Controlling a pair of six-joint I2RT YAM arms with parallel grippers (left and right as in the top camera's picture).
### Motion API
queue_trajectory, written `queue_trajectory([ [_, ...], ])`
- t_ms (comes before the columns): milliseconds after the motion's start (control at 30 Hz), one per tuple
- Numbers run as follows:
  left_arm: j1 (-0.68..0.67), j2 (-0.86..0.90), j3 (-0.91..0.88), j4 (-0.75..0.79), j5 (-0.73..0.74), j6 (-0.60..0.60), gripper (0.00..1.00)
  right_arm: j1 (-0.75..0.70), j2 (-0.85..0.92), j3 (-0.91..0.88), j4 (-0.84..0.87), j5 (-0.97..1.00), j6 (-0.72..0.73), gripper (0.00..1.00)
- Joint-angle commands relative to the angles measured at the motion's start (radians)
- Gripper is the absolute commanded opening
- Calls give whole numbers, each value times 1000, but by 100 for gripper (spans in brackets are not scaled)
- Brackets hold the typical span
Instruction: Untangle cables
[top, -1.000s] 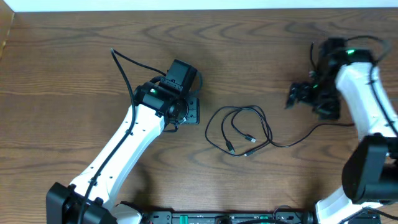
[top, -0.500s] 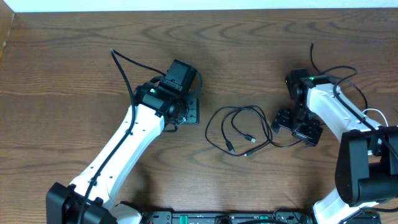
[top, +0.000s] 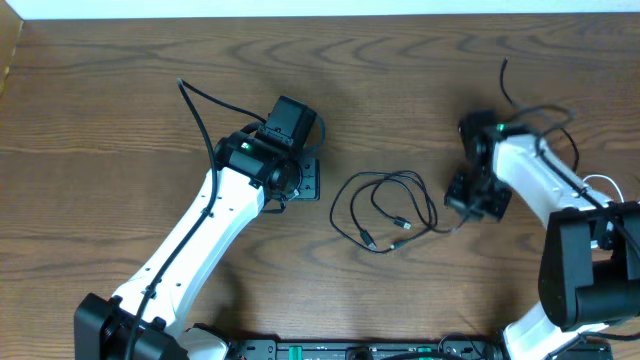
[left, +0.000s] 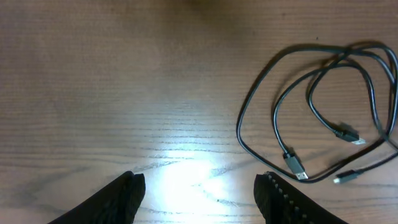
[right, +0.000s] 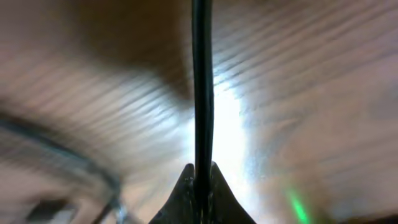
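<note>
1. The right gripper (right: 200, 186) is pinching a thin black cable (right: 200, 81). In the right wrist view its two fingertips are pressed together on the strand, which runs straight up and out of the frame. That view is blurred, and only a smeared curve of other cord shows at lower left.
2. The overhead view is too coarse to show that pinch. There the right gripper (top: 470, 200) is a dark block just right of the cables (top: 385, 208), and one strand trails from the loops toward it.
3. The left gripper (left: 199, 186) is spread wide with nothing between its fingers (left: 121, 198). Bare desk (left: 124, 81) with a bright glare patch lies under the gap. From overhead, the left gripper (top: 306, 178) sits left of the cables and apart from them.
4. The left wrist view gives the clearest look at the cables (left: 311, 102). They are dark cords lying flat in overlapping loops on the right side of that frame. Three small plug ends (left: 297, 169) are gathered near the lower part of the loops. Overhead, the same loops lie on the desk (top: 120, 90) between the two grippers.
5. The left arm (top: 200, 240) stretches from the lower-left edge diagonally up and right toward the middle of the desk. The right arm (top: 540, 180) rises from the lower-right corner and folds back toward the centre, with its wrist ending beside the loops.
</note>
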Motion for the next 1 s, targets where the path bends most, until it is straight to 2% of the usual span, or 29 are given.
queue_trajectory([
  [0, 5, -2, 5, -7, -17, -9, 62, 6, -10, 274, -91, -27, -141, 1],
  [167, 5, -2, 5, -7, -17, -9, 62, 6, -10, 651, -222, -27, -245, 1],
  [200, 5, -2, 5, -7, -17, -9, 62, 6, -10, 791, -249, -27, -266, 1],
  [367, 5, -2, 5, -11, -17, -9, 62, 6, -10, 1158, -251, 11, -296, 1],
  [533, 5, -2, 5, -16, -17, -9, 62, -7, -10, 1276, -217, 119, -296, 1],
  [800, 4, -2, 5, -20, -17, -9, 62, -90, -7, 1278, -194, 202, -333, 1],
  [967, 4, -2, 5, -25, -16, -9, 62, -206, -7, 1270, -247, 278, -389, 1],
])
